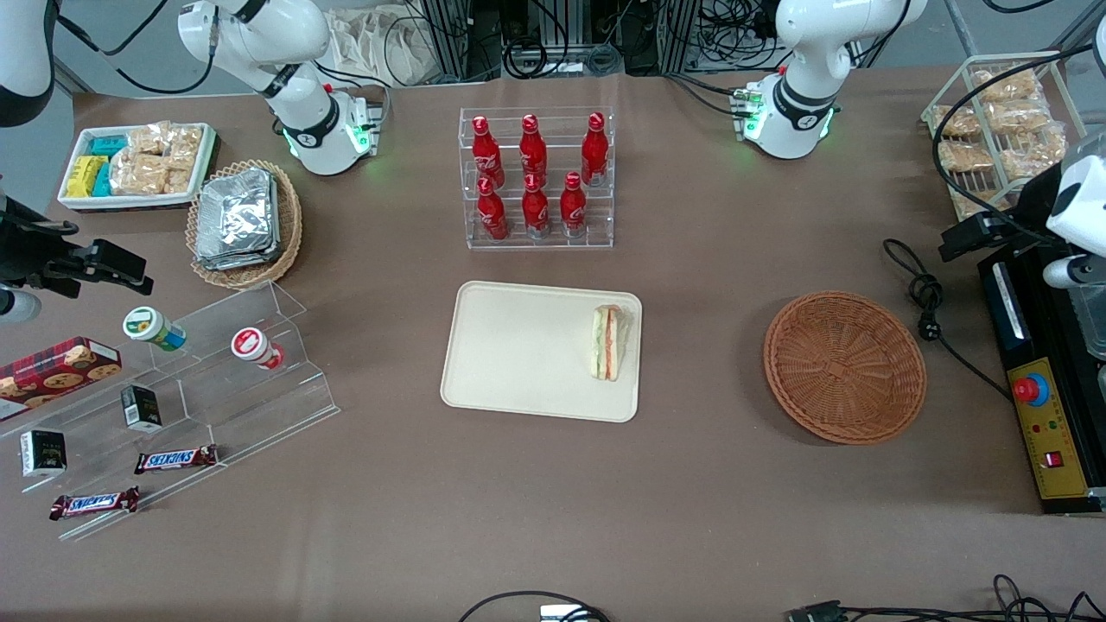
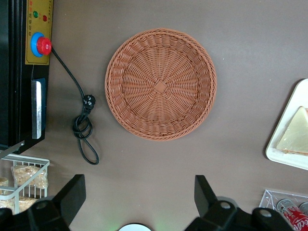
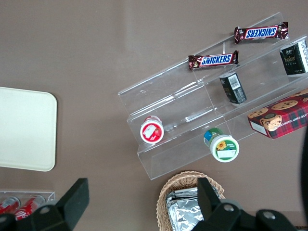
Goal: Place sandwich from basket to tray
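I see even, bright overhead light on the bench [image 1: 708, 285], soft shadows beside the basket [image 1: 845, 367], small glare on foil packs [image 1: 235, 218], and the end effector [image 2: 137, 202] slightly blurred.

From my wrist camera the tray [image 2: 288, 144] and sandwich [image 2: 298, 134] are cut off at the frame edge, and so is the bottle rack [image 2: 288, 207]. Only my gripper [image 2: 137, 199] fingertips [image 2: 72, 192] show, spread apart. In the front view that gripper is at the right edge.
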